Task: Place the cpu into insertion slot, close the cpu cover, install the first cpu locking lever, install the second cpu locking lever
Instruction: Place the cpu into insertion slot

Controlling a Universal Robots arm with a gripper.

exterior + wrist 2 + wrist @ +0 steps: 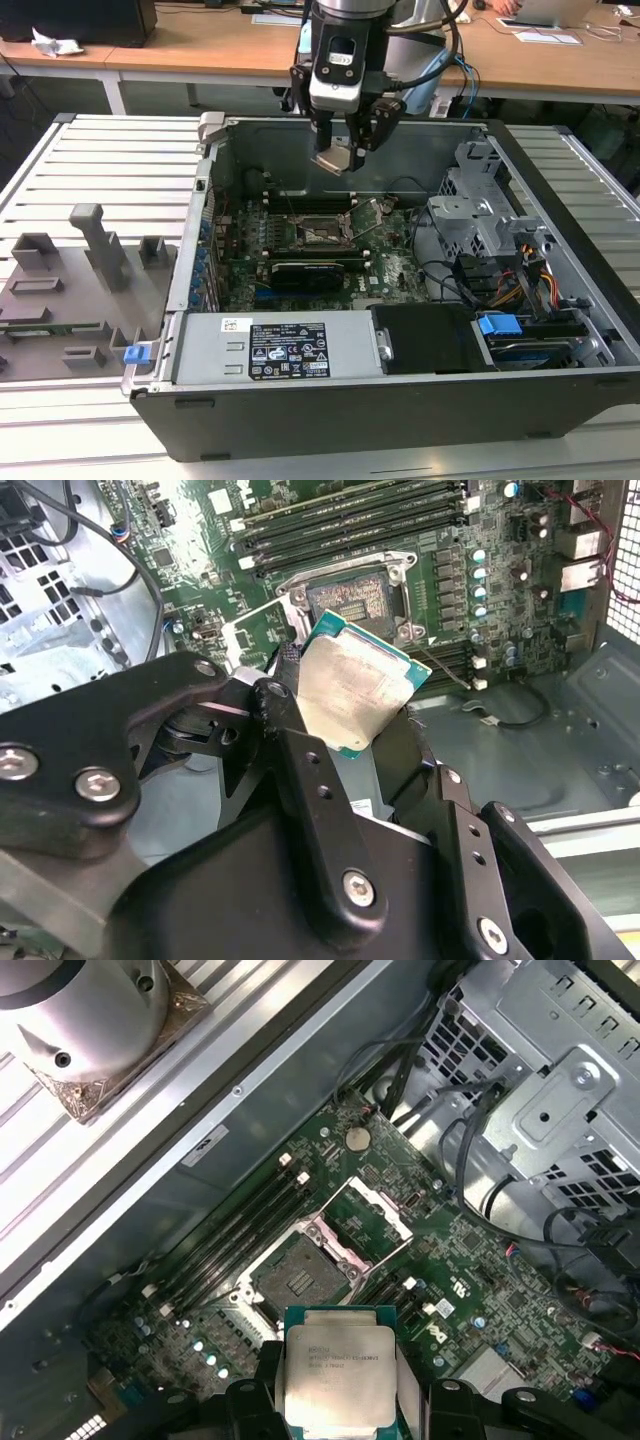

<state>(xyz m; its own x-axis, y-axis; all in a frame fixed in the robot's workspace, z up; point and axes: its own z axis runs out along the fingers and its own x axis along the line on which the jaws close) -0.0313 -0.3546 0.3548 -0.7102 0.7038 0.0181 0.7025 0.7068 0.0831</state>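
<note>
My gripper (340, 158) is shut on the cpu (335, 160), a flat square chip with a dull silvery top, and holds it tilted above the open computer case. The chip sits between the black fingers (290, 720) in both wrist views, cpu (350, 690) and cpu (338, 1375). Below it on the green motherboard lies the insertion slot (320, 232), bare and uncovered, also visible as the insertion slot (295, 1278) and insertion slot (350, 605). The cpu cover (365, 1215) is swung open beside the slot.
A long black card (310, 272) lies just in front of the slot. A metal drive cage (480, 215) with cables stands to the exterior view's right. The power supply (285, 345) spans the case front. A grey fixture tray (70, 290) sits outside on the left.
</note>
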